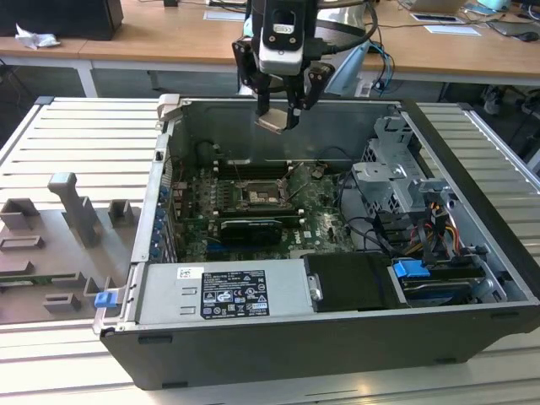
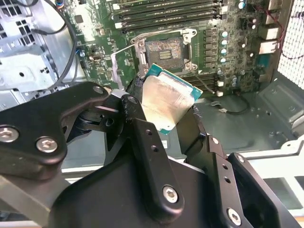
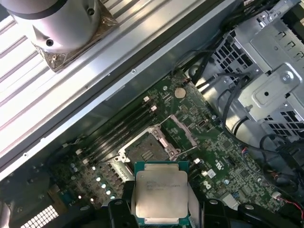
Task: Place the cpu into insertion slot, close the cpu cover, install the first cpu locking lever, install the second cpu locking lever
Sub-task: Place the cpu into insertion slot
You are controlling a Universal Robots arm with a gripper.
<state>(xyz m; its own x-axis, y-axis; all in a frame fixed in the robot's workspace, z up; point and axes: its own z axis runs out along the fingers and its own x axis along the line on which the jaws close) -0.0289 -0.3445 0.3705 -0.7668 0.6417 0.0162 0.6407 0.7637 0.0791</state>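
Note:
My gripper (image 1: 278,118) hangs above the open computer case (image 1: 284,302), over its far wall, and is shut on the cpu (image 1: 272,123). In both wrist views the cpu (image 2: 164,102) (image 3: 160,192) sits between the black fingers (image 2: 142,137), its pale metal top and green edge showing. The insertion slot (image 1: 263,196) (image 2: 165,50) (image 3: 148,148) lies below on the green motherboard, its dark centre uncovered. The cpu cover (image 2: 124,57) (image 3: 183,130) stands swung up at one side of the slot.
Long black memory slots (image 1: 253,169) run just beyond the socket. A black card (image 1: 249,229) lies on its near side. A grey power supply (image 1: 224,287) fills the front, with a metal drive cage (image 1: 396,169) and cables (image 1: 371,228) at the exterior view's right. A grey fixture tray (image 1: 67,236) lies outside.

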